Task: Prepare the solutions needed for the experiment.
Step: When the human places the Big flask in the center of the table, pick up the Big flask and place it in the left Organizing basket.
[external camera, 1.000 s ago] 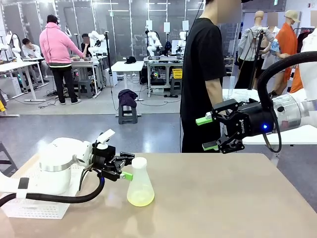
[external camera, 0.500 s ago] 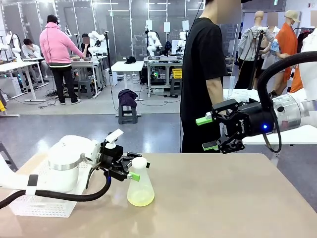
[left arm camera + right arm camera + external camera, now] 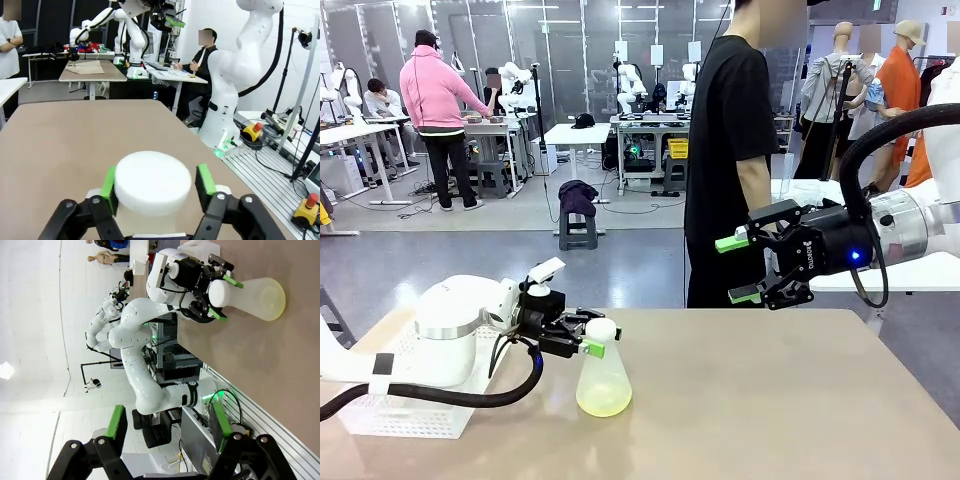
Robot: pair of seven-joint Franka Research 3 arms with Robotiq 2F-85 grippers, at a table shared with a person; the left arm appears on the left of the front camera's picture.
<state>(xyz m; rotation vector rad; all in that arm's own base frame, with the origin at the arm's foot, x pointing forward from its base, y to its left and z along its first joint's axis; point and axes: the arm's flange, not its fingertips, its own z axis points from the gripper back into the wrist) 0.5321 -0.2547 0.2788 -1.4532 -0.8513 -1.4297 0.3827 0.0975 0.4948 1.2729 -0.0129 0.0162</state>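
A frosted conical flask (image 3: 603,385) stands upright on the table, left of centre, with a little of the pale yellow-green solutions (image 3: 604,403) in its wide base. My left gripper (image 3: 592,338) reaches in level from the left, its green pads closing in on both sides of the flask's white top (image 3: 152,175). The right wrist view shows that flask (image 3: 255,297) farther off, with the left gripper (image 3: 225,295) around its neck. My right gripper (image 3: 738,269) hangs open in the air at the right, well above the table, with nothing between its fingers (image 3: 117,422).
A white mesh basket (image 3: 380,420) sits at the table's left edge beneath my left arm. A person in a black shirt (image 3: 730,150) stands at the far side. The brown tabletop (image 3: 770,400) is bare to the right of the flask.
My left gripper has moved right up to the flask and its jaws have narrowed around the top. The right arm has stayed still.
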